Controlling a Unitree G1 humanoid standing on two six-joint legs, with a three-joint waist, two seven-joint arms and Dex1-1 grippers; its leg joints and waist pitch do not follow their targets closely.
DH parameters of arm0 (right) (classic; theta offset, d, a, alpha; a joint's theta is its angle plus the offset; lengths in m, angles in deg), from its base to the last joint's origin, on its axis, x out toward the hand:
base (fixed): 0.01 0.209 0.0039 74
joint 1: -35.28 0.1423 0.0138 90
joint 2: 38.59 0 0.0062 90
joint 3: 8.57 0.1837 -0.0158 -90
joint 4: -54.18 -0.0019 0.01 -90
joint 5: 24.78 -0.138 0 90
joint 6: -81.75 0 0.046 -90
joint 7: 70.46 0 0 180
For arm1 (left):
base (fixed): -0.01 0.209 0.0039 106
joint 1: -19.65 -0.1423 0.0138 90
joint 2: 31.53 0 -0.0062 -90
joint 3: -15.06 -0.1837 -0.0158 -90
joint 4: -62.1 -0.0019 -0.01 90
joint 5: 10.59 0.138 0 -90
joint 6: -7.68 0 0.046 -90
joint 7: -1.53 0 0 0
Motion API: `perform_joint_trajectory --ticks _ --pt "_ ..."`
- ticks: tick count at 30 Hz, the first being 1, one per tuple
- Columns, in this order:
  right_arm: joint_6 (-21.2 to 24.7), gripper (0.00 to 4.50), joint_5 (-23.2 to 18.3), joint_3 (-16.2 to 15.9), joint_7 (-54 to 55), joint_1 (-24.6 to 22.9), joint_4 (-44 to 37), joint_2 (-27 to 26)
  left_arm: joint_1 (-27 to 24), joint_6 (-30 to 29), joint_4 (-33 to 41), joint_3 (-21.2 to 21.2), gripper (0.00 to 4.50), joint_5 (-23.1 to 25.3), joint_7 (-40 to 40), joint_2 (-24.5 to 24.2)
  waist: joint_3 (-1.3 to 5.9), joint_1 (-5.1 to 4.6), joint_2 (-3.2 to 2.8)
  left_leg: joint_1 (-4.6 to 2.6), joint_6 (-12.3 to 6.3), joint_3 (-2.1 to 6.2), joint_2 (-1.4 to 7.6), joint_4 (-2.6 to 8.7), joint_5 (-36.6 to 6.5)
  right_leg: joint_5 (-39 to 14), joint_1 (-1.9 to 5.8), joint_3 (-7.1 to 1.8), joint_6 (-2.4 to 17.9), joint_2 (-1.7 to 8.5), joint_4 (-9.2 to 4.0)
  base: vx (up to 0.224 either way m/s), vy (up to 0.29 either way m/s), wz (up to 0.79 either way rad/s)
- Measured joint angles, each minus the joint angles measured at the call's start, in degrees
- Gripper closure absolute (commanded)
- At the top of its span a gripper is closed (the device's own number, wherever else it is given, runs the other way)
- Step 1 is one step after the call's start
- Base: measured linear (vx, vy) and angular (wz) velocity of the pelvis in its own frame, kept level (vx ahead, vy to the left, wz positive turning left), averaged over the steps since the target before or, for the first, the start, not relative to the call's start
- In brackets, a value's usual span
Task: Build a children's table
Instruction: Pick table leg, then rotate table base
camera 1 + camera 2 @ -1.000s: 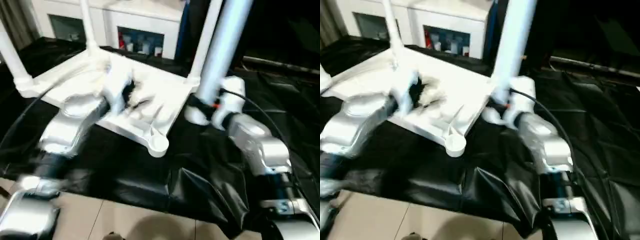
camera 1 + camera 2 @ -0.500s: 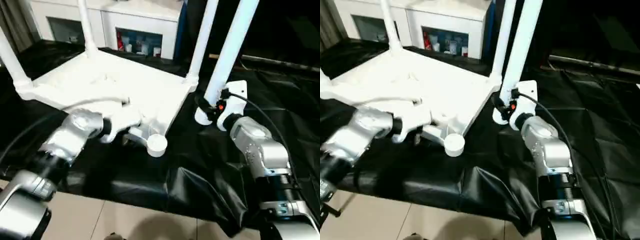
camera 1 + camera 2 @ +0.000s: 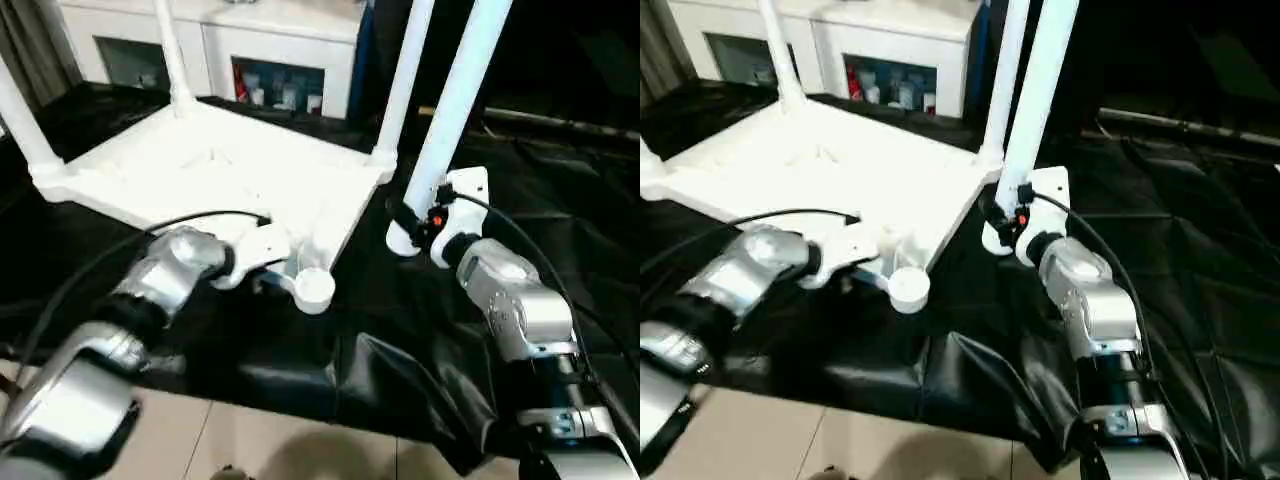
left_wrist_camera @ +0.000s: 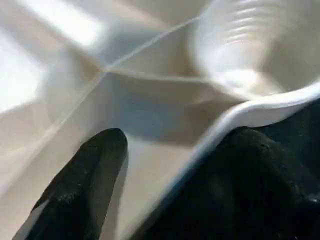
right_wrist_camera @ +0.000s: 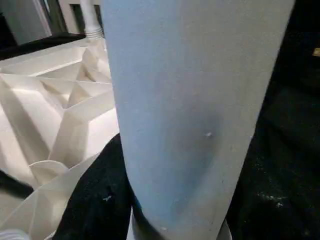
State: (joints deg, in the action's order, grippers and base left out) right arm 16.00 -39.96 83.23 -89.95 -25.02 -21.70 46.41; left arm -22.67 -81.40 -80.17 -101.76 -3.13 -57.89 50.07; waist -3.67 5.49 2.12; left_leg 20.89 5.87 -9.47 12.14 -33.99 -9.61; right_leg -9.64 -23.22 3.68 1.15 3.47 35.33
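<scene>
Children's table, upside down on the black-draped table, centre-left of frame, three legs standing in corner sockets. Right gripper clenched around the fourth leg, right of centre. Left gripper, fingers spread, straddles the tabletop rim beside the empty socket. White cabinet behind, upper left.

A large table draped in crinkled black cloth stands on pale floor tiles, with a white glass-doored cabinet behind it.
</scene>
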Motion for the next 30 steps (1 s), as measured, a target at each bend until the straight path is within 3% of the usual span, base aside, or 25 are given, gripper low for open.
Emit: perform_joint_trajectory --ticks 2,4,9,10,14,15,18,24,30 --pt "0.0 2.57 0.0 0.0 -0.3 0.0 0.0 0.0 0.1 -0.8 0.6 -0.1 1.02 -0.3 -3.4 -0.9 0.01 -0.07 -0.02 -0.02 0.00 0.00 0.03 0.00 0.0 0.0 0.00 0.00 0.0 0.00 0.00 0.000 0.000 0.00" --pt "0.0 2.57 0.0 0.0 -0.4 0.0 0.0 0.3 0.1 -2.2 2.0 -0.2 1.40 -0.8 -6.9 -2.1 -0.04 -0.25 -0.12 -0.03 0.00 0.00 0.06 0.01 0.0 0.0 0.00 0.00 0.0 0.00 0.00 0.000 0.000 0.00" --pt "0.0 2.57 0.5 -0.2 -1.1 0.0 0.0 0.9 -2.0 -7.1 9.2 -0.5 1.51 -3.6 -16.0 -4.2 -0.13 -0.23 -0.28 0.01 0.00 -0.05 0.17 0.04 0.0 0.0 -0.03 0.00 0.0 0.00 -0.04 0.000 0.000 0.00" --pt "0.0 2.57 0.7 -0.4 -1.3 -0.1 0.0 0.9 -2.4 -7.7 10.2 -0.5 1.80 -3.9 -16.7 -4.1 -0.13 -0.19 -0.28 0.02 0.00 -0.05 0.19 0.04 0.0 -0.1 -0.03 0.01 0.0 -0.01 -0.05 0.000 0.000 0.00" --pt "0.1 2.57 1.1 -3.8 -4.8 -3.2 -2.1 1.0 -3.3 -11.4 14.6 -0.4 1.86 -4.1 -18.3 -4.8 -0.14 -0.12 -0.33 0.01 -0.01 -0.06 0.21 0.04 0.0 -0.1 -0.03 0.01 0.0 -0.01 -0.06 0.000 0.000 0.00" --pt "0.1 2.57 1.2 -4.9 -5.7 -4.0 -2.7 1.1 -3.7 -12.3 15.6 -0.4 2.13 -4.1 -18.4 -5.0 -0.15 -0.13 -0.36 0.01 -0.01 -0.07 0.22 0.04 0.0 -0.1 -0.03 0.01 0.0 -0.01 -0.06 0.000 0.000 0.00" --pt "0.1 2.57 1.3 -6.9 -7.3 -5.5 -3.3 1.0 -4.8 -15.2 18.4 -0.1 2.29 -4.1 -17.7 -5.8 -0.17 -0.28 -0.40 -0.02 -0.01 -0.07 0.22 0.04 0.0 -0.1 -0.03 0.01 0.0 -0.01 -0.03 0.000 0.000 0.00" --pt "0.1 2.57 1.3 -6.7 -6.8 -6.2 -5.1 -0.3 -6.9 -24.0 23.8 1.9 2.74 -4.8 -13.8 -3.5 -0.11 -0.28 -0.54 -0.07 -0.01 -0.06 0.22 0.05 0.0 -0.1 0.00 0.01 0.0 -0.01 0.00 0.000 0.000 0.00" --pt "0.4 2.57 0.0 -4.5 -3.3 -6.9 -4.8 -2.9 -6.5 -32.3 24.3 4.1 3.02 -3.4 -1.3 2.7 -0.06 -0.87 -0.69 -0.35 0.00 -0.06 0.15 0.05 0.0 -0.1 0.10 -0.01 -0.1 -0.02 0.00 0.000 0.000 0.00"
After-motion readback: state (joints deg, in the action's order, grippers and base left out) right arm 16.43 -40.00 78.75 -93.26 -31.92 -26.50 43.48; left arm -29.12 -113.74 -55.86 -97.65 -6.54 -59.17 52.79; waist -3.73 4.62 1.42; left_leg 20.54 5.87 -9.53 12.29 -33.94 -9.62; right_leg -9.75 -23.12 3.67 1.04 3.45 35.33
